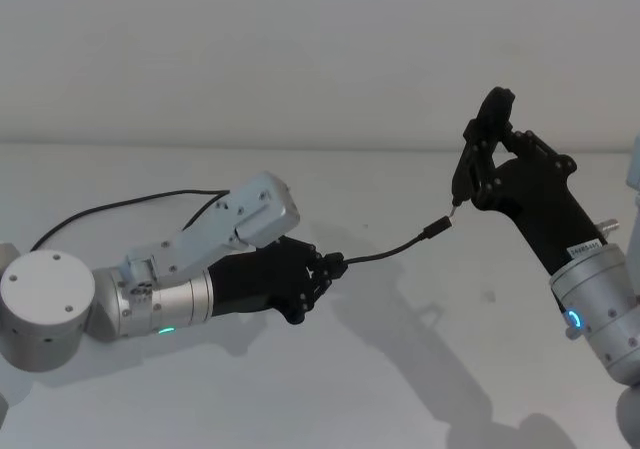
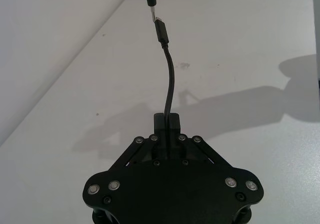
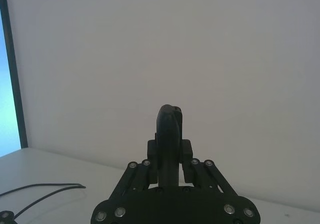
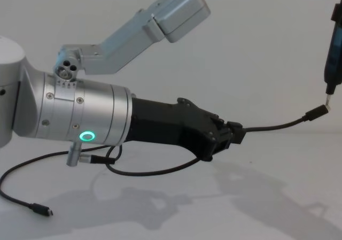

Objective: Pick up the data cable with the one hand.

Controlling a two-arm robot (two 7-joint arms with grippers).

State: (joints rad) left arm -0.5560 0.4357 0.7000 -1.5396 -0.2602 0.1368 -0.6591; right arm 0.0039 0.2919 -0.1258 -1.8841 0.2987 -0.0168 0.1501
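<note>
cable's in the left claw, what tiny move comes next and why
Probably ease the left claw slightly toward the device in the right claw. The left is shut on the cable held off the table, and its plug sits just at the device's metal tip, nearly lined up.

My left arm at the frame's left is a thick silver cylindrical wrist (image 4: pixel 80 114) with small screws and a glowing green ring, ending in the black angular plastic left gripper (image 4: pixel 235 133). At the lower right, my right arm's silver wrist (image 1: pixel 600 299) shows a blue light, a white label and the black right gripper (image 1: pixel 485 154).
</note>
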